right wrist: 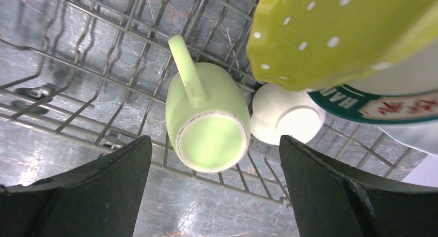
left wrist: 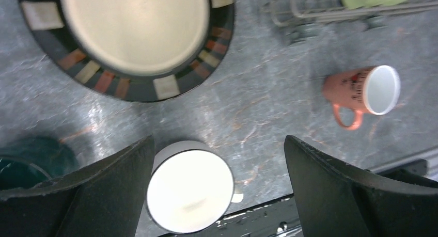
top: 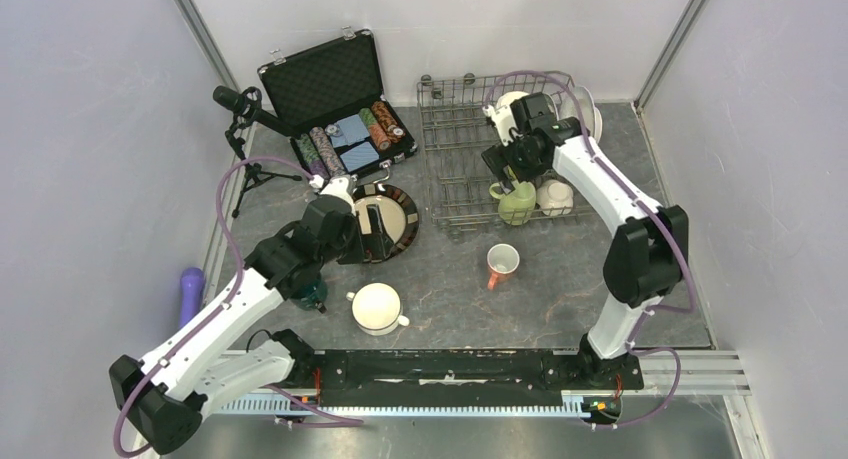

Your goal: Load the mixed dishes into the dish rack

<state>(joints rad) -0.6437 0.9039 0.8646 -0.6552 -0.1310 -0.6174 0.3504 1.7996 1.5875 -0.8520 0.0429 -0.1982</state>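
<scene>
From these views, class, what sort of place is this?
Likely a robot lab cell, not a kitchen: left arm and right arm bolted to a rail, bare walls round the table, a chip case beside the rack.

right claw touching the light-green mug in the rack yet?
Apart. Right wrist view: the right claw is open, and the light-green mug lies in the dish rack between its fingers, with bare wire showing on its left and a white cup against its right.

White arms [top: 235, 309], black joints [top: 645, 249], purple cables [top: 540, 76], black claws [left wrist: 219, 195] [right wrist: 214, 195]
</scene>
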